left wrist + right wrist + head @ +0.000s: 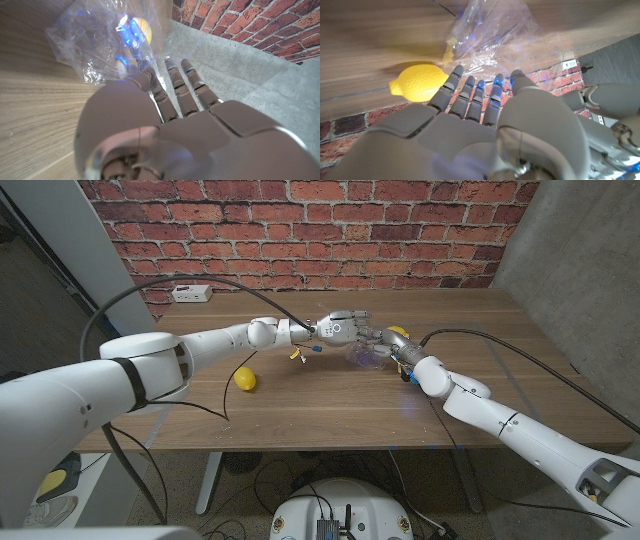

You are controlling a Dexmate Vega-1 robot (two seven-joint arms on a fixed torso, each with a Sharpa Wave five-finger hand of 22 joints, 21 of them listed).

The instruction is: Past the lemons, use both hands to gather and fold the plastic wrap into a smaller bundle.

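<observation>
The plastic wrap hangs crumpled from the left hand above the bench, just between the two hands, approx. in front of both sets of fingertips. The left hand pinches it between thumb and finger, other fingers stretched; the right hand is close on the other side, fingers also extended, not gripping. The right wrist view shows one lemon just beside its fingers. The head view shows another lemon well apart.

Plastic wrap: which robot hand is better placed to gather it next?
Left. The right robot hand sits against the plastic wrap; the left robot hand holds it between thumb and finger.
</observation>
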